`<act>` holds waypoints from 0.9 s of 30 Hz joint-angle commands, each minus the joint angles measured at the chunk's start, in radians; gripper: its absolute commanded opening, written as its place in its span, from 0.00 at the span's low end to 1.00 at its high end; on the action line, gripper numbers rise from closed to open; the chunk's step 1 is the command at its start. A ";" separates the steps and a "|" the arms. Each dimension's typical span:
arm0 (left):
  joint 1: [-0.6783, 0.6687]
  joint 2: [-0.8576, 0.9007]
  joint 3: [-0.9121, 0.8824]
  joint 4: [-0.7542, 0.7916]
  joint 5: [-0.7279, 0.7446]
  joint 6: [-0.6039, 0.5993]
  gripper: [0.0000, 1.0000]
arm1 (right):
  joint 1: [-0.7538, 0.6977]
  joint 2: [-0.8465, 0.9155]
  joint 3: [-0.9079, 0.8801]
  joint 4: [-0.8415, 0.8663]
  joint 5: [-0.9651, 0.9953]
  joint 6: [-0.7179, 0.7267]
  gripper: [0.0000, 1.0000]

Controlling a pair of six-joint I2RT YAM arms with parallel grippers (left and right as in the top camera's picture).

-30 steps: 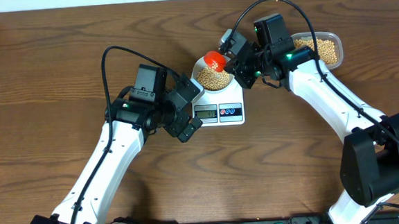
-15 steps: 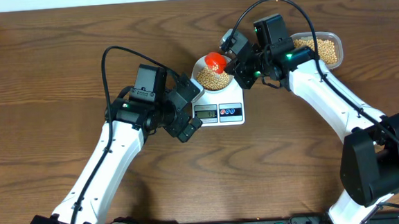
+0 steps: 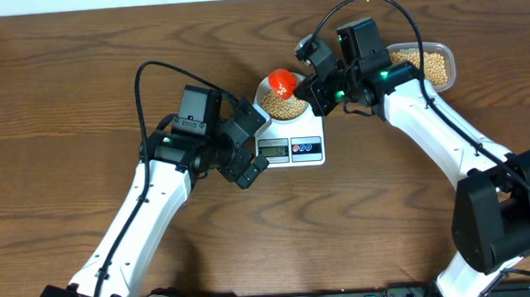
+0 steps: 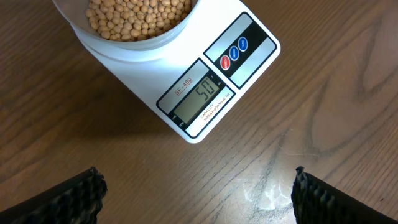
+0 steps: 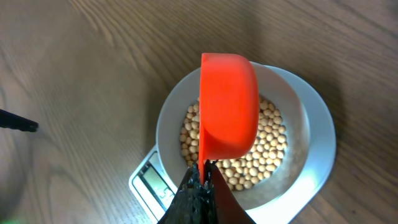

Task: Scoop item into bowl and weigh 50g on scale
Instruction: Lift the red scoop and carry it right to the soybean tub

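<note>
Risks first. The display (image 4: 202,96) appears to read 50, though the digits sit slanted and small in the left wrist view, so we take that with caution. If so, any bean (image 4: 140,15) left in the scoop (image 5: 227,106) would overshoot the target if it dropped. We cannot see the scoop's inside, only its red back. The scoop hangs directly over the bowl (image 5: 311,124), so a low exit could clip the rim, disturb the reading, or drag the bowl off the scale (image 4: 149,74). The left gripper (image 4: 199,193) hovers just near-left of the scale, and a careless move there could nudge the platform.

Pose. The right gripper (image 5: 202,180) is clamped on the scoop's thin handle, with the arm reaching in from the right and the wrist rolled so the cup lies tipped on its side above the beans. The left arm stretches in from the near left, jaws wide apart and holding nothing, pointing down at the table beside the display.

Beans fill the bowl, which sits on the scale. More lie in the tub (image 3: 448,64) at far right
</note>
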 commanded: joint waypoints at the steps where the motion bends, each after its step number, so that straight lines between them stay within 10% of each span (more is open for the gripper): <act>1: -0.001 -0.013 0.023 -0.003 -0.002 0.017 0.98 | -0.021 -0.026 0.002 0.002 -0.043 0.031 0.01; 27: -0.001 -0.013 0.023 -0.003 -0.002 0.017 0.98 | -0.067 -0.077 0.002 0.033 -0.130 0.089 0.01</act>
